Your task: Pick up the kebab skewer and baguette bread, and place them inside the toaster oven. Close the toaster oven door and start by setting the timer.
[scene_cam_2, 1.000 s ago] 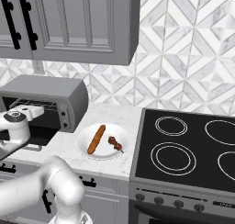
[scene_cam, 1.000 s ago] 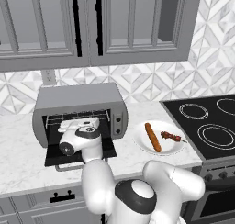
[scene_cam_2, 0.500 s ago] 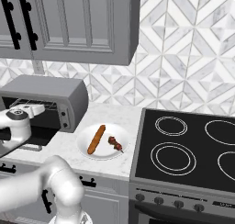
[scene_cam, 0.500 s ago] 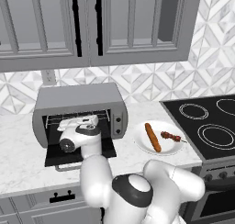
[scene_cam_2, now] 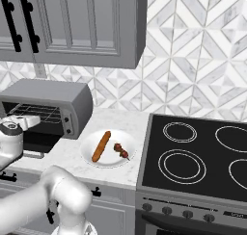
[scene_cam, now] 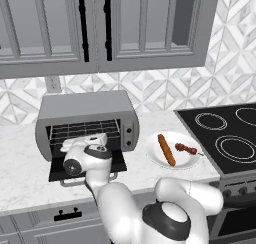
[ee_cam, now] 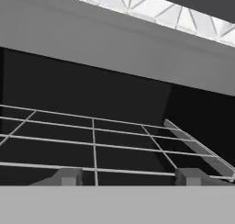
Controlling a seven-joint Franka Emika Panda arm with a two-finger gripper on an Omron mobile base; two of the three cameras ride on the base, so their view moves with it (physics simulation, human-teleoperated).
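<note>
The toaster oven point(scene_cam: 85, 108) point(scene_cam_2: 53, 97) stands on the counter with its door point(scene_cam: 56, 171) dropped flat. My gripper point(scene_cam: 86, 141) point(scene_cam_2: 28, 121) hovers over the door at the oven mouth, open, nothing between its fingertips point(ee_cam: 69, 176). Straight ahead lies the wire rack point(ee_cam: 94, 145) in the dark interior. The baguette bread point(scene_cam: 166, 149) point(scene_cam_2: 101, 146) and the kebab skewer point(scene_cam: 186, 148) point(scene_cam_2: 120, 150) lie side by side on a white plate point(scene_cam: 187, 161) point(scene_cam_2: 111, 160) to the oven's right.
A black stovetop point(scene_cam: 225, 133) point(scene_cam_2: 193, 157) takes up the counter right of the plate. Grey wall cabinets point(scene_cam: 100, 28) hang above the oven. Bare marble counter point(scene_cam: 22, 153) lies left of the oven.
The hand has drawn back a little from the oven while the arm's lower joints shifted slightly. Baguette, skewer and door have not moved.
</note>
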